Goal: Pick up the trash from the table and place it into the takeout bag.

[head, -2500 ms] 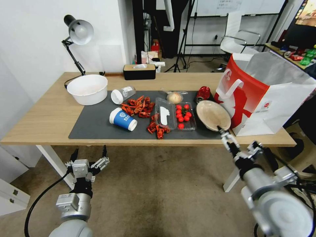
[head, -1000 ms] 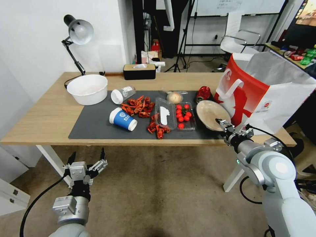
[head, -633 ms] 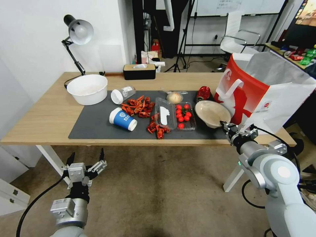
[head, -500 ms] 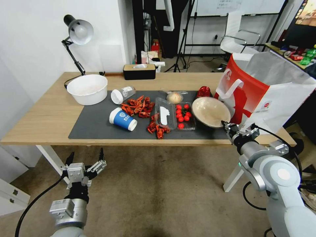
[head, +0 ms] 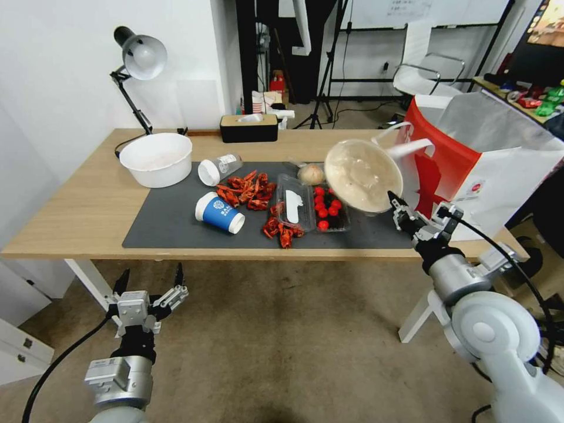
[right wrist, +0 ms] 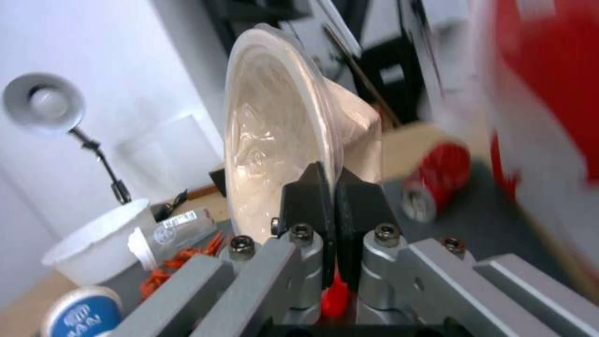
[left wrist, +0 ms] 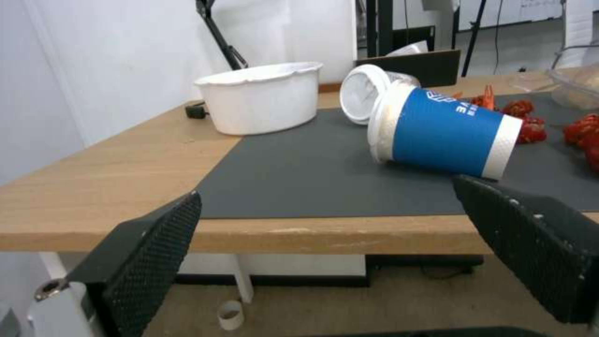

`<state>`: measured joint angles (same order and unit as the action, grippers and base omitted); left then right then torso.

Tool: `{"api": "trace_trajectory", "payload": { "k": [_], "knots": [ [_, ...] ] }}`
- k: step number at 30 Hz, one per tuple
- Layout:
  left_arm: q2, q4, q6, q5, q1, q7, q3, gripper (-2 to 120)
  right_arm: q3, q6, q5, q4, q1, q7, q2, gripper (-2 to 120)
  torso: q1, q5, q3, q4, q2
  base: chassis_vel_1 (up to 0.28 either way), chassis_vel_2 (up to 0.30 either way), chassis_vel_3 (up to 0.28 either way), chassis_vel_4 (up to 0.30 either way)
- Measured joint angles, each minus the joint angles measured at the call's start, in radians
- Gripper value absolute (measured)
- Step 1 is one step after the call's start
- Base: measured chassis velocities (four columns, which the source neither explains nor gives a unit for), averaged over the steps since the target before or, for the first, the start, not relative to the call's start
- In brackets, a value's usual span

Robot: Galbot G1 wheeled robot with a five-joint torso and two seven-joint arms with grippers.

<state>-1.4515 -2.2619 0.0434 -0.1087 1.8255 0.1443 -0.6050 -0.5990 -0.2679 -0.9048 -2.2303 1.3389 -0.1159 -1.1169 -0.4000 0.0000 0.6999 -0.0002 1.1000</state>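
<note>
Your right gripper (head: 392,202) pinches the beige bowl (head: 362,175) by its rim, tilted above the table (head: 76,217) beside the takeout bag (head: 470,158); your left gripper (head: 148,281) hangs wide-spread in front of the table.

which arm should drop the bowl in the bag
Right. The right gripper is shut on the bowl, lifted beside the bag. The left gripper hangs open in front of the table.

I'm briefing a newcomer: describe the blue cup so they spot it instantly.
On the table's dark grey mat, look at its front left area. The blue paper cup lies on its side there, the only blue item, nearer the front edge than the clear plastic cup.
</note>
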Motion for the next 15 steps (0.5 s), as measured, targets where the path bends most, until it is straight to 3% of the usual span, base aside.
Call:
{"api": "trace_trajectory", "payload": {
  "k": [1, 5, 7, 9, 12, 15],
  "knots": [
    [0.001, 0.003, 0.004, 0.000, 0.000, 0.000, 0.001, 100, -0.004, 0.049, 0.079, -0.010, 0.001, 0.038, 0.019, 0, 0.000, 0.0004, 0.000, 0.0002, 0.000, 0.000, 0.000, 0.000, 0.000],
    [0.002, 0.003, 0.008, -0.001, 0.001, 0.000, -0.003, 100, -0.039, 0.111, 0.104, -0.038, -0.023, 0.024, 0.056, 0, 0.000, -0.0002, 0.000, 0.0002, 0.000, 0.000, 0.000, 0.000, 0.000],
    [0.003, 0.001, 0.012, -0.003, 0.004, 0.000, -0.009, 100, -0.115, 0.151, 0.052, -0.045, -0.060, -0.047, 0.116, 0, 0.000, 0.0000, 0.000, 0.0003, 0.000, 0.000, 0.000, 0.000, 0.000],
    [0.002, 0.001, 0.013, -0.003, 0.004, 0.000, -0.009, 100, -0.146, 0.153, 0.037, -0.044, -0.070, -0.078, 0.141, 0, 0.000, 0.0003, 0.000, 0.0003, 0.000, 0.000, 0.000, 0.000, 0.000],
    [0.000, 0.001, 0.015, -0.003, 0.005, 0.000, -0.004, 100, -0.264, 0.149, 0.014, -0.007, -0.102, -0.210, 0.242, 0, 0.000, 0.0000, 0.000, 0.0002, 0.000, 0.000, 0.000, 0.000, 0.000],
    [0.000, 0.004, 0.015, -0.003, 0.000, 0.000, 0.003, 100, -0.319, 0.127, -0.008, 0.039, -0.117, -0.245, 0.297, 0, 0.000, 0.0002, 0.000, 0.0000, 0.000, 0.000, 0.000, 0.000, 0.000]
  ]
}}
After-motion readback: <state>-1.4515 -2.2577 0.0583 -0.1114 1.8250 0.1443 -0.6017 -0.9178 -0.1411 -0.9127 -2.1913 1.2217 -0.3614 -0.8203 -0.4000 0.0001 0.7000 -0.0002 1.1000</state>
